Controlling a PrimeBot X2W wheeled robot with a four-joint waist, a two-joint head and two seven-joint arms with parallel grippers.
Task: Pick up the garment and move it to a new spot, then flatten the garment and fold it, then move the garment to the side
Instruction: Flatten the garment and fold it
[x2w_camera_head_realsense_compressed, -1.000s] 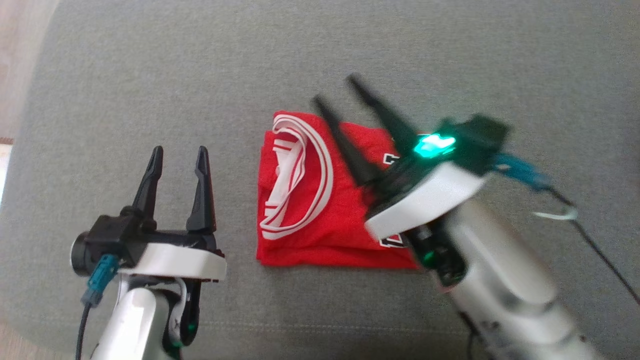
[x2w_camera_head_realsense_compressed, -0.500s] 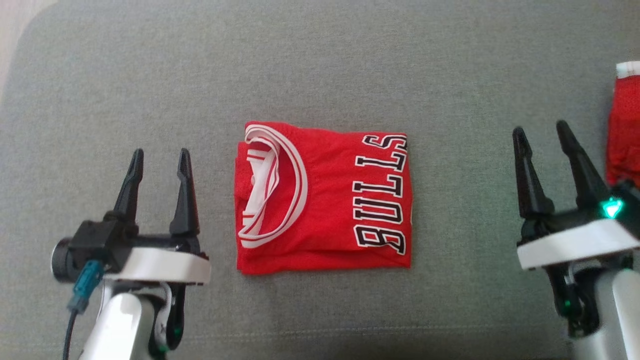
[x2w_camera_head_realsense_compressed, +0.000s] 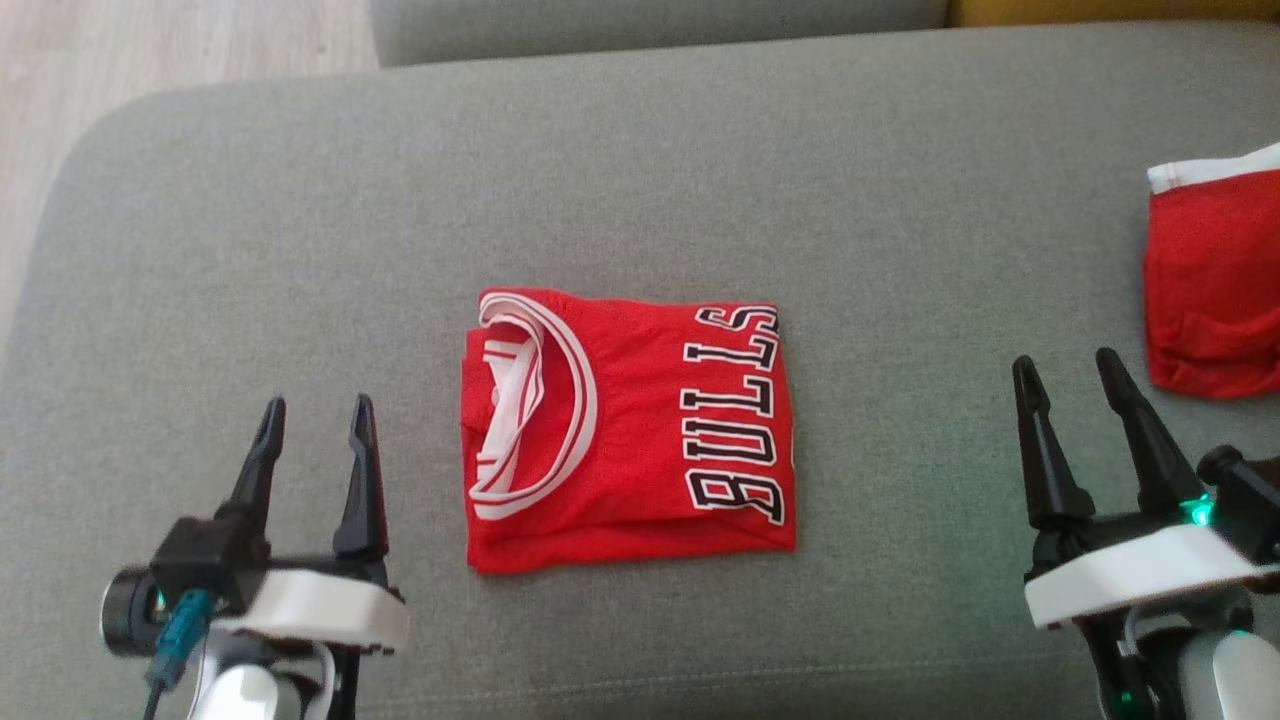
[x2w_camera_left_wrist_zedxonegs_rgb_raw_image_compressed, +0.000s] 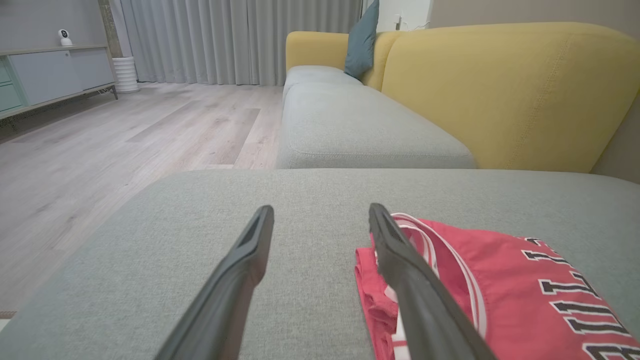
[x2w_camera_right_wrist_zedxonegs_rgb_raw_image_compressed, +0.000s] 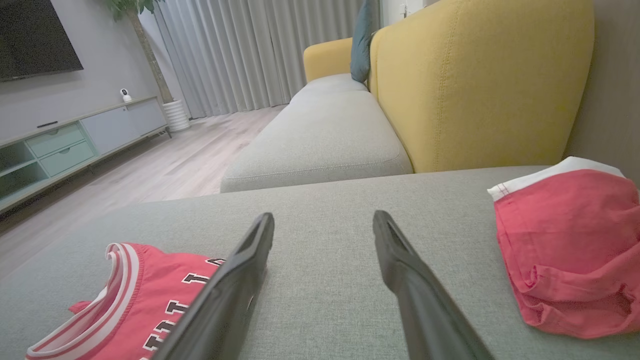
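Your right hand (x2w_camera_head_realsense_compressed: 1063, 360) has pulled back off the folded red mesh jersey with white trim (x2w_camera_head_realsense_compressed: 630, 430), which lies between your hands, nearer your left hand (x2w_camera_head_realsense_compressed: 317, 405). Both hands are empty, fingers apart. The fold looks done, so only the move aside remains.

The head camera looks straight down on the grey seat (x2w_camera_head_realsense_compressed: 640, 180). Each wrist camera sits low behind its jaws, looking past them to the yellow backrest (x2w_camera_left_wrist_zedxonegs_rgb_raw_image_compressed: 500, 90). All three share the red jersey (x2w_camera_head_realsense_compressed: 630, 430).
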